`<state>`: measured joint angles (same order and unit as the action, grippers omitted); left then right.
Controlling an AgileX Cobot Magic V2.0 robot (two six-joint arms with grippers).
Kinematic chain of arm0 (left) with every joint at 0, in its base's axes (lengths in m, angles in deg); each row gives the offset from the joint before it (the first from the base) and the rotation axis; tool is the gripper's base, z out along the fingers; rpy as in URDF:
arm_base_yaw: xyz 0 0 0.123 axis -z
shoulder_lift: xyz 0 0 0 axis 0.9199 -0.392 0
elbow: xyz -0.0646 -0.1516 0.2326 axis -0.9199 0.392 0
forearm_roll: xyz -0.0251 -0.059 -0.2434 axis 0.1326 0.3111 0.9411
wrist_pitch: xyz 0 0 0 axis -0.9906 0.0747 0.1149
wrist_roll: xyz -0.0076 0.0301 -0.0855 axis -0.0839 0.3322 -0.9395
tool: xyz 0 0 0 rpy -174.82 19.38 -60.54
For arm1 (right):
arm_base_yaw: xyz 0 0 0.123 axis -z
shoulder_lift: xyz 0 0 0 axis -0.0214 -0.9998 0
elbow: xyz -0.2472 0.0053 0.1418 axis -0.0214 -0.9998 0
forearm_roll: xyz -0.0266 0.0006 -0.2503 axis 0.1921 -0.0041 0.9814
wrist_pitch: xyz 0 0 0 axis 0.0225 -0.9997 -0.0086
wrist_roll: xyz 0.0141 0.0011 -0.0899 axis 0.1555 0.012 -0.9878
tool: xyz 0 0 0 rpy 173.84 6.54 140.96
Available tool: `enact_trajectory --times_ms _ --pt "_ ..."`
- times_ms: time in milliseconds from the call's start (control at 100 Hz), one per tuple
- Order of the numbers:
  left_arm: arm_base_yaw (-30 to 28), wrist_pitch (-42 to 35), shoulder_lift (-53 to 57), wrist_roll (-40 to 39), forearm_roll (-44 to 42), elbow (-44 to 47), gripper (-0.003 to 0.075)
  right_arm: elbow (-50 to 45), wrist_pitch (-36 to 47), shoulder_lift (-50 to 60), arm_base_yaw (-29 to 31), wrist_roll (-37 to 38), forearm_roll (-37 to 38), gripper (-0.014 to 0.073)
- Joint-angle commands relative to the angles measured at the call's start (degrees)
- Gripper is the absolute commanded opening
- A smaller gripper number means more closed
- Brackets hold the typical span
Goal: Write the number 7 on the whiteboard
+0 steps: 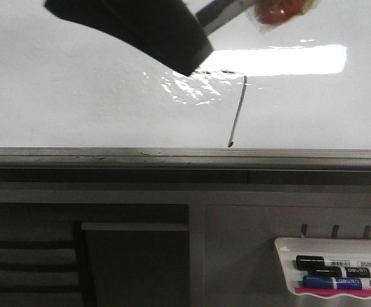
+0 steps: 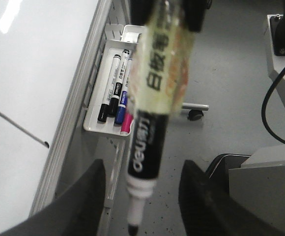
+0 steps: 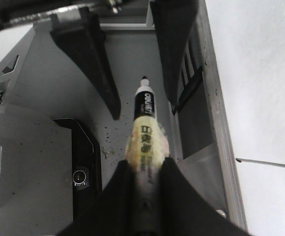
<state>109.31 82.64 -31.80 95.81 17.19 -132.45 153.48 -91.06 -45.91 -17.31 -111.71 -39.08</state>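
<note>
The whiteboard point(image 1: 77, 96) bears the number 7 point(image 1: 238, 112): a short top stroke and a long slanted downstroke that ends near the grey bottom edge. My right gripper point(image 3: 146, 164) is shut on a black marker point(image 3: 145, 103) with yellowed tape round its barrel. The marker's uncapped tip is off the board and points between the fingers of my left gripper point(image 2: 143, 164), which stand open on either side without touching it. In the front view a black gripper finger point(image 1: 147, 32) hides the left end of the 7's top stroke. The downstroke also shows in the left wrist view point(image 2: 14, 125).
A white marker tray point(image 1: 288, 246) hangs below the board's right part and holds black, blue and pink markers point(image 1: 332, 263). The grey metal frame point(image 1: 185, 157) runs under the board. Beside the board are grey floor point(image 2: 231, 73), a wheeled stand and black cables.
</note>
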Motion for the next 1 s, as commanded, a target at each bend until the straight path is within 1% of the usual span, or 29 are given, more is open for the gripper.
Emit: enact_trajectory --times_ms 0,830,900,990 --pt "1.1 -2.2 -1.0 0.0 2.5 -4.1 0.0337 1.9 -2.8 1.2 0.2 -0.7 -3.1 -0.0046" --pt "1.4 -1.6 -1.8 0.0 2.6 -5.0 0.0330 1.5 -3.2 -0.7 0.2 -0.5 -3.4 -0.0046" --pt "1.4 -1.6 -1.8 0.0 2.6 -5.0 0.0298 1.5 -3.4 -0.7 0.2 -0.3 -3.9 -0.0046" --pt "1.4 -1.6 -1.8 0.0 2.6 -5.0 0.0216 1.5 -3.4 -0.7 0.2 -0.3 -4.2 -0.0046"
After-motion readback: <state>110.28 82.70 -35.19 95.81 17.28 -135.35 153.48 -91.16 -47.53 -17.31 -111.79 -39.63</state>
